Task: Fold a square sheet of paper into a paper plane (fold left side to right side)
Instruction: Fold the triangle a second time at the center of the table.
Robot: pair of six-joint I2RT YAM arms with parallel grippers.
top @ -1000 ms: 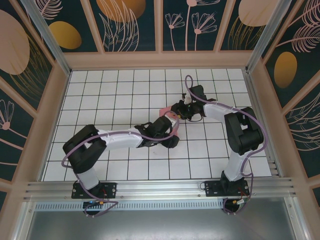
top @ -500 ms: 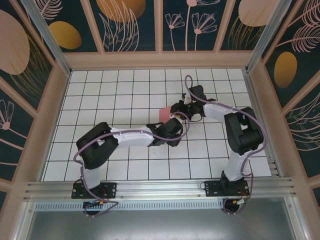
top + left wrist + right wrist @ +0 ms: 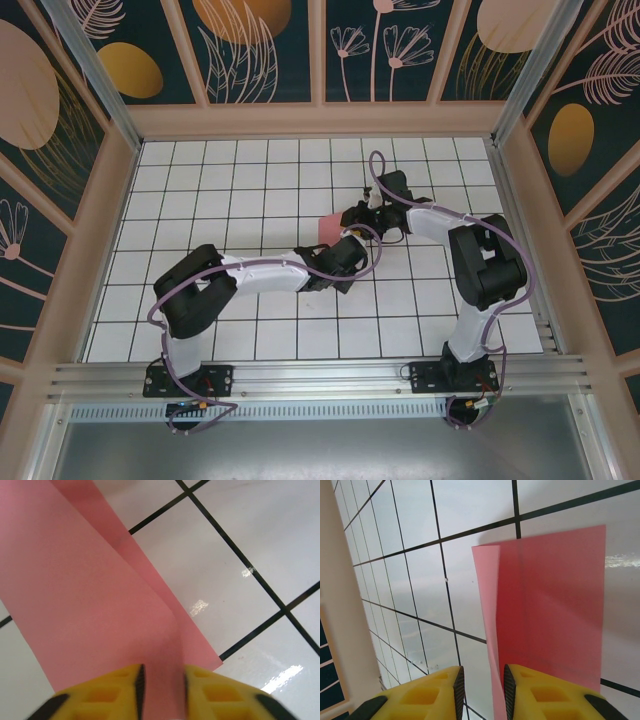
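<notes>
Item: square sheet of paper (image 3: 328, 226), pink, part-folded, centre frame (featherlight, limp, creases readily). Take by edges. Right gripper (image 3: 481, 680) straddles the fold, jaws narrow; left gripper (image 3: 162, 680) still closing over the paper.

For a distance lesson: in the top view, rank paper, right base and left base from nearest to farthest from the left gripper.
1. Paper: at the left gripper, by its fingers, mid-table.
2. Right base: near edge, right.
3. Left base: near edge, left.
</notes>
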